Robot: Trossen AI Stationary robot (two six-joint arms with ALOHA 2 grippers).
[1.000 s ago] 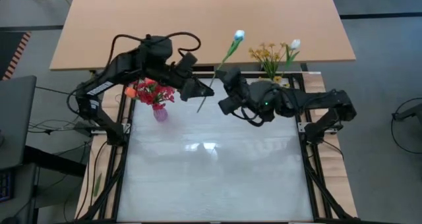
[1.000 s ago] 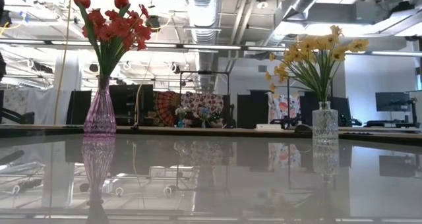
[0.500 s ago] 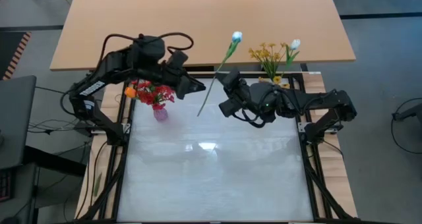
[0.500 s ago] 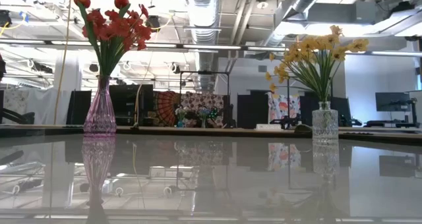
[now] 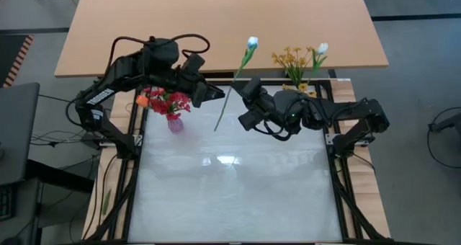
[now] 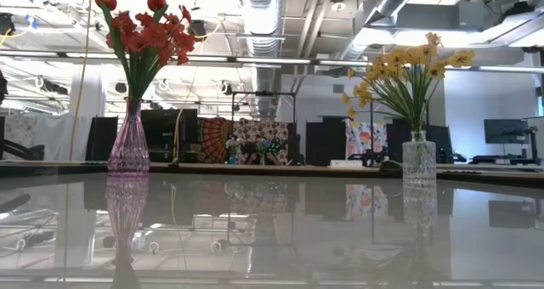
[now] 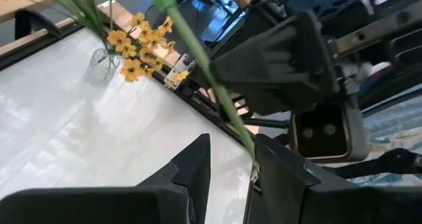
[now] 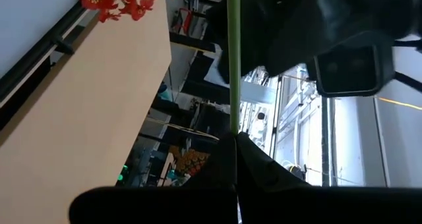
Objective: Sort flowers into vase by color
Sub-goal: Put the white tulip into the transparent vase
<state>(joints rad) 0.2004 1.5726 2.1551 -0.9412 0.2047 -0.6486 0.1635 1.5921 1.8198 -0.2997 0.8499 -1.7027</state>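
**White flower held aloft between two hands above the far edge of the surface**

At the left of the high view, a purple vase with red and orange flowers is seen standing on the glossy white surface, partly covered by the left arm. The left hand is raised just right of that bouquet, and its fingers are set partly apart. In the left wrist view the lower stem of a white flower is seen passing beside one finger; whether it is touched there cannot be told, and nothing is gripped by this hand.

The white flower is carried in the air between the two hands, its green stem slanting from the bloom over the tan table beyond down toward the surface's far edge. Its stem is clamped by the right hand, whose fingers are pressed together on it, as shown in the right wrist view.

Farther right, a clear vase with yellow flowers and a second white bloom is placed at the far right corner, well apart from the purple vase.

In the low view, both vases are mirrored in the shiny surface, and a workshop room with ceiling ducts, monitors and dark equipment is seen behind.
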